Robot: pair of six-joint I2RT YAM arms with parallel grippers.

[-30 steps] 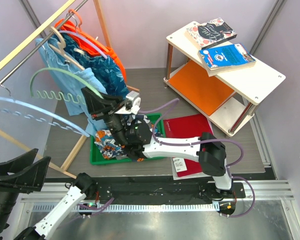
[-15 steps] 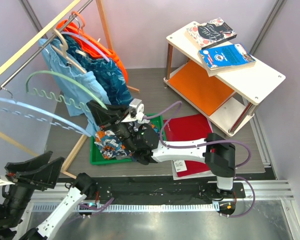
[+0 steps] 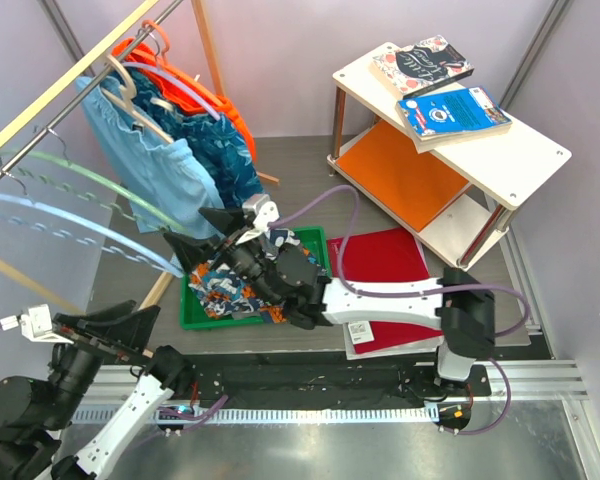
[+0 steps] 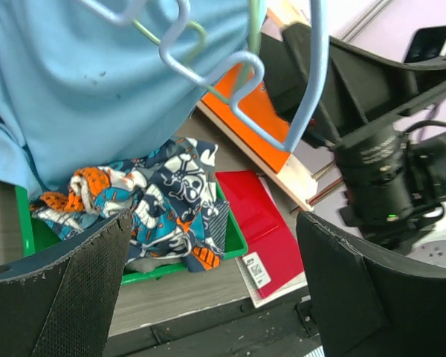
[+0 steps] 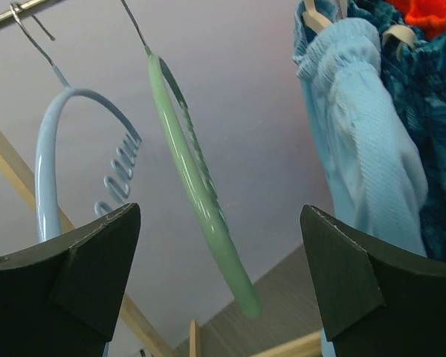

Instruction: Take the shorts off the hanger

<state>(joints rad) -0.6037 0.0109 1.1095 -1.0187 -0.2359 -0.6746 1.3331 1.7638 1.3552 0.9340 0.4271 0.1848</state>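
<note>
Floral shorts (image 4: pixel 163 212) in green tray (image 4: pixel 235 238); R claw (image 5: pixel 219 212) — spread wide.

The printed shorts (image 3: pixel 216 284), soft cloth in dark blue, orange and white, lie off any hanger as a crumpled, loosely bunched heap inside the green tray (image 3: pixel 194 319). They fill most of the tray, and one dark-blue fold drapes over its near rim. The pale blue shorts (image 3: pixel 166 171) are plain, with a gathered elastic waistband, and hang straight down from a light wooden hanger (image 3: pixel 130 101) on the rail (image 3: pixel 70 80), just above and behind the tray.
</note>
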